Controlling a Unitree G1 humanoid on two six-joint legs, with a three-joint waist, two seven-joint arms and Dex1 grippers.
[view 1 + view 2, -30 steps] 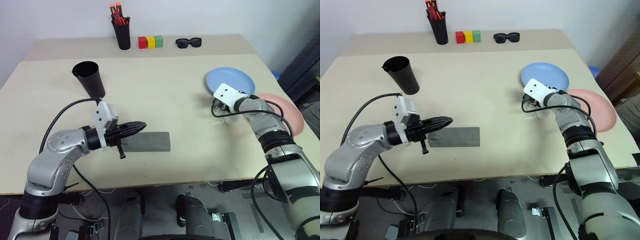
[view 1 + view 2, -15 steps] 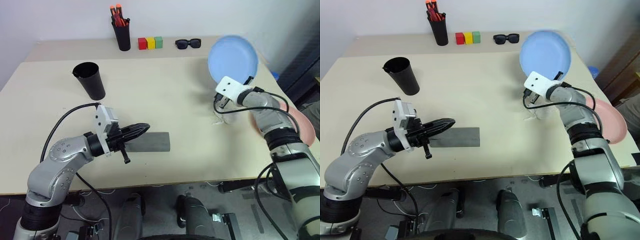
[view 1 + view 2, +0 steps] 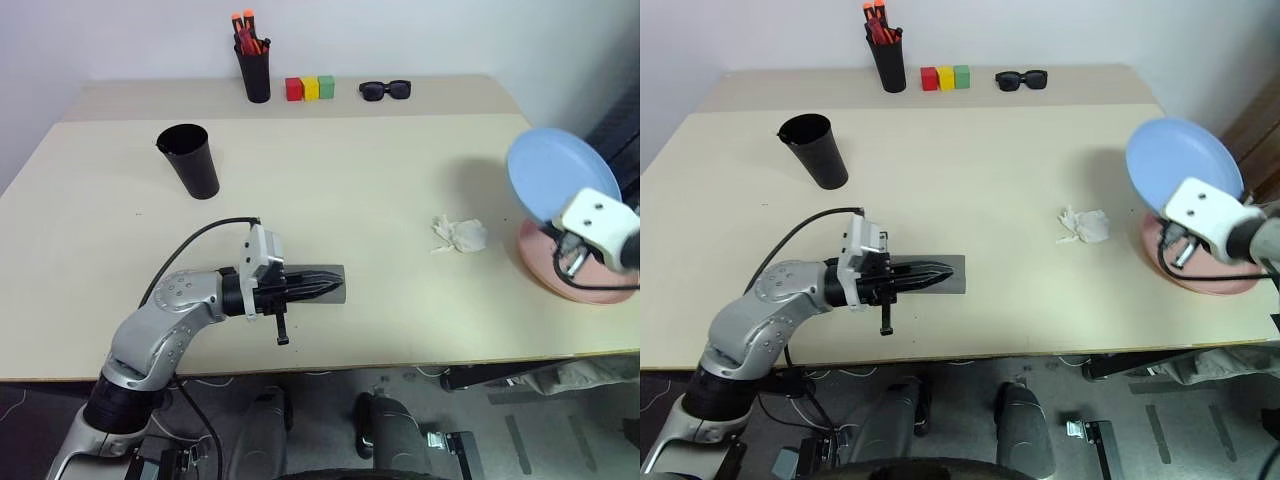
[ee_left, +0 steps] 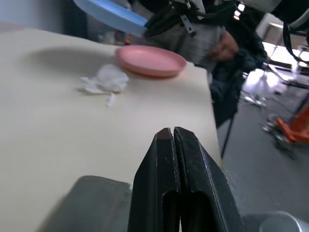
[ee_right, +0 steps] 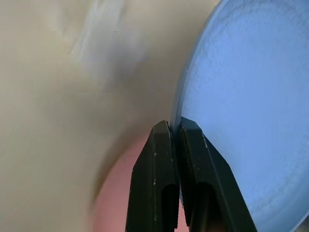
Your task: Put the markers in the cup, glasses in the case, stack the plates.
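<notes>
Holding the blue plate (image 3: pixel 548 177) by its rim in your right fingers (image 5: pixel 166 159), tipped up, you have the pink plate (image 3: pixel 560 268) just below; your left fingers (image 4: pixel 176 164) are pressed together, holding nothing.

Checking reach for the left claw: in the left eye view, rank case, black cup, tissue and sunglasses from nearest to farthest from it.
From the left claw:
1. Case, grey, directly under the claw tips.
2. Tissue, crumpled, to its right.
3. Black cup, farther back on the left; close to the tissue's distance, so that pair is hard to call.
4. Sunglasses, at the far edge.
</notes>
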